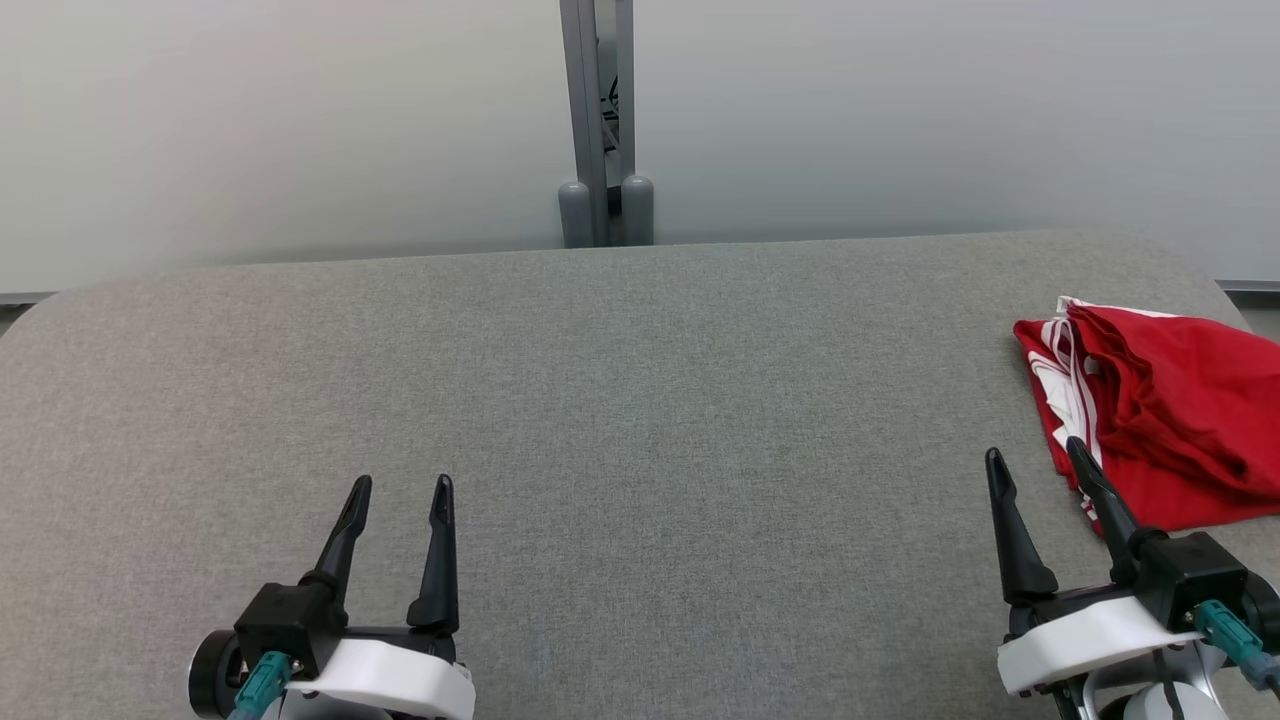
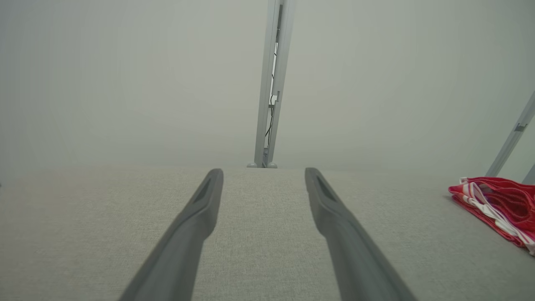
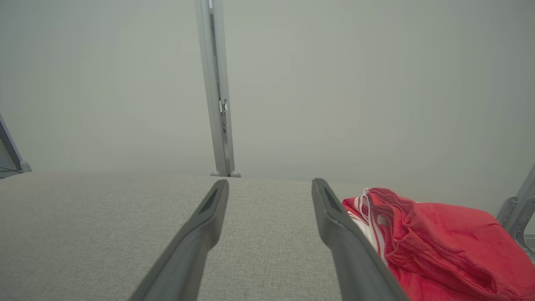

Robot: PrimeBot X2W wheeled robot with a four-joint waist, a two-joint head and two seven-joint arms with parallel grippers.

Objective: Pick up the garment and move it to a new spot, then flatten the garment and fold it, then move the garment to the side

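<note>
Head view, nearest first: our left gripper (image 1: pixel 402 482) at the lower left and our right gripper (image 1: pixel 1034 450) at the lower right both have their dark fingers apart and hold nothing over the grey fabric-covered worktop (image 1: pixel 640 400). Just beyond the right gripper, at the frame's right edge, the red garment with white stripes (image 1: pixel 1170 410) lies in a rumpled, layered bundle. We judge this fits either a heap waiting to be carried and spread, or one loosely folded and set aside. Farthest back, at the upper middle, stands a grey metal post (image 1: pixel 598 120).

The table (image 1: pixel 600 400) wears matt grey woven cloth; the red garment (image 1: pixel 1170 410) looks like soft fabric.
</note>
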